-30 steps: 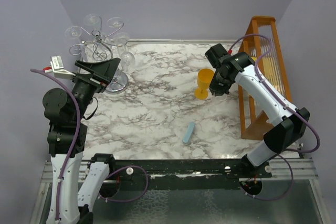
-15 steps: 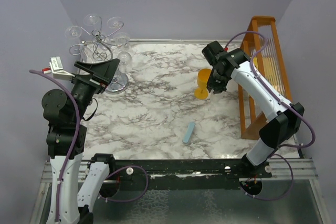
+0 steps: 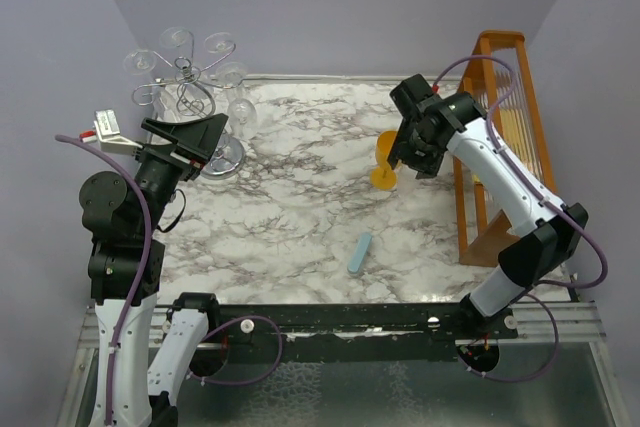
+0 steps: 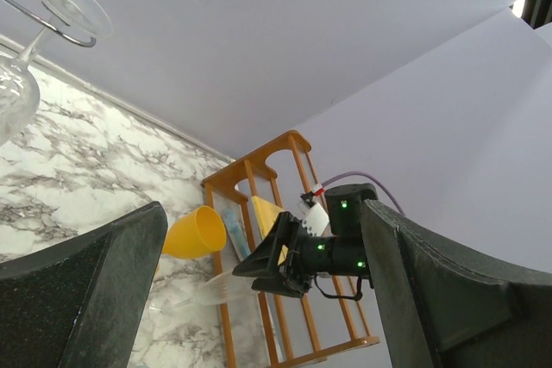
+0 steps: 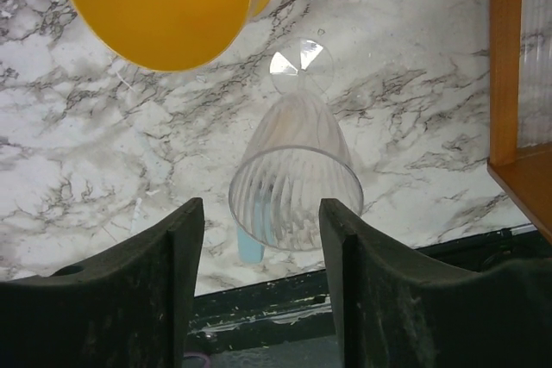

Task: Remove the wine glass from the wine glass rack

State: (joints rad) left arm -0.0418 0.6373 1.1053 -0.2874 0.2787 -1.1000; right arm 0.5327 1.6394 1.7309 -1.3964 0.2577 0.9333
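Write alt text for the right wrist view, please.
A clear wine glass, rim toward the camera, sits between the open fingers of the right gripper, touching neither. A yellow goblet is upper left and an orange wooden rack at right, over a marble table.

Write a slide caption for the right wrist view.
Open right gripper framing a clear ribbed wine glass, rim toward camera, above the marble table; yellow goblet upper left, wooden rack right.

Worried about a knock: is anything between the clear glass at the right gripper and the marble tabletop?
Nothing visible lies between the clear glass and the tabletop; the yellow goblet stands close beside it.
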